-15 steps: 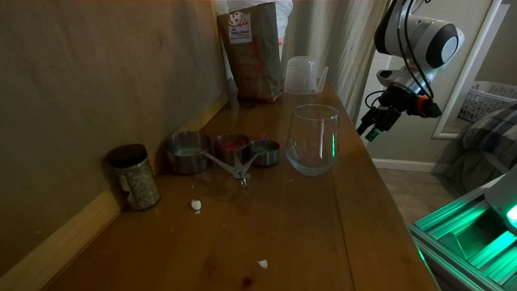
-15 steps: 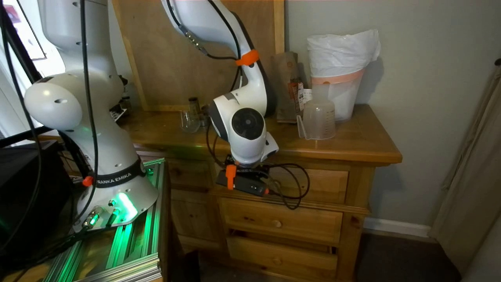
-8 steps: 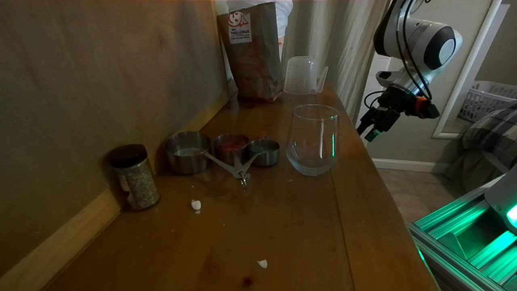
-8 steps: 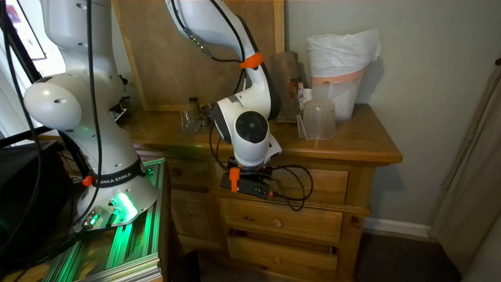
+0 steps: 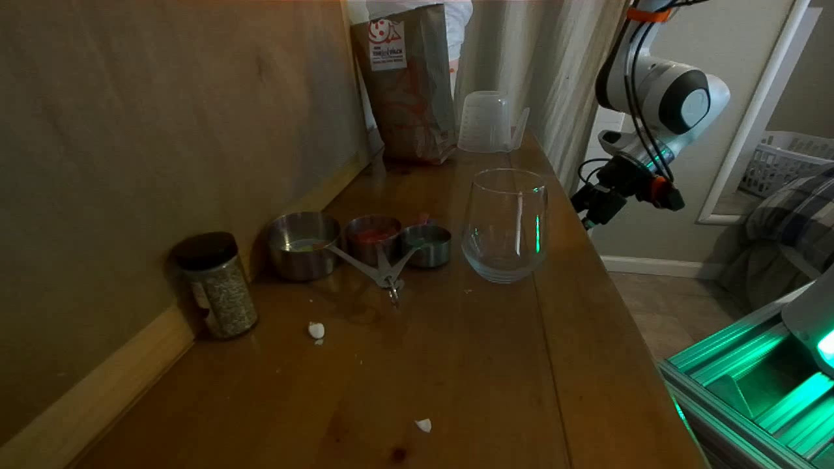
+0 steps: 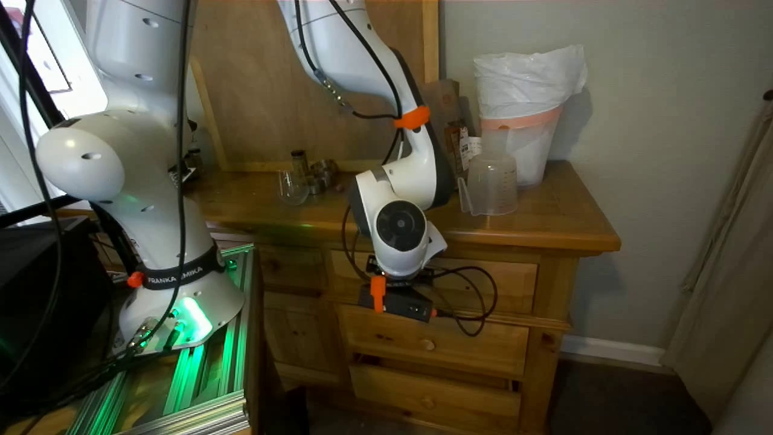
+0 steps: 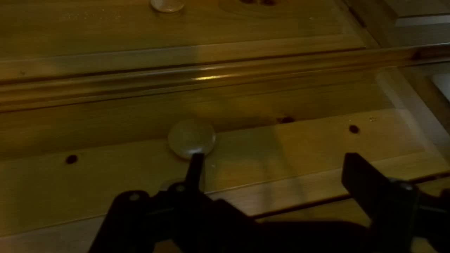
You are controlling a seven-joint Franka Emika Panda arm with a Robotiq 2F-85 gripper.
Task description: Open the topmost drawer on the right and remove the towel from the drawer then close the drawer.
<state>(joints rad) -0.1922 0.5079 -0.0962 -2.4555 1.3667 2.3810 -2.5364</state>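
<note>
The top right drawer (image 6: 510, 284) of the wooden dresser is shut in an exterior view. It fills the middle of the wrist view (image 7: 316, 140), which stands upside down. Its round pale knob (image 7: 190, 137) shows there. In the exterior view this knob is hidden behind the wrist and cables. My gripper (image 7: 274, 155) is open and empty in front of this drawer. One fingertip overlaps the knob's edge in the picture; touch cannot be told. The knob is beside that finger, off to one side of the gap. My gripper (image 5: 583, 210) also shows at the dresser's edge. The towel is out of view.
The middle drawer (image 6: 483, 350) is below, and the lower drawer (image 6: 471, 405) stands slightly open. On top are a glass (image 5: 502, 234), measuring cups (image 5: 303, 247), a jar (image 5: 221, 293), a paper bag (image 5: 410, 98) and a plastic jug (image 6: 495, 187). Cables (image 6: 483, 302) hang by the wrist.
My arm has moved lower and toward the dresser's right-hand drawers. In an exterior view the fingers are now partly hidden by the tabletop edge. The drawers have not moved.
</note>
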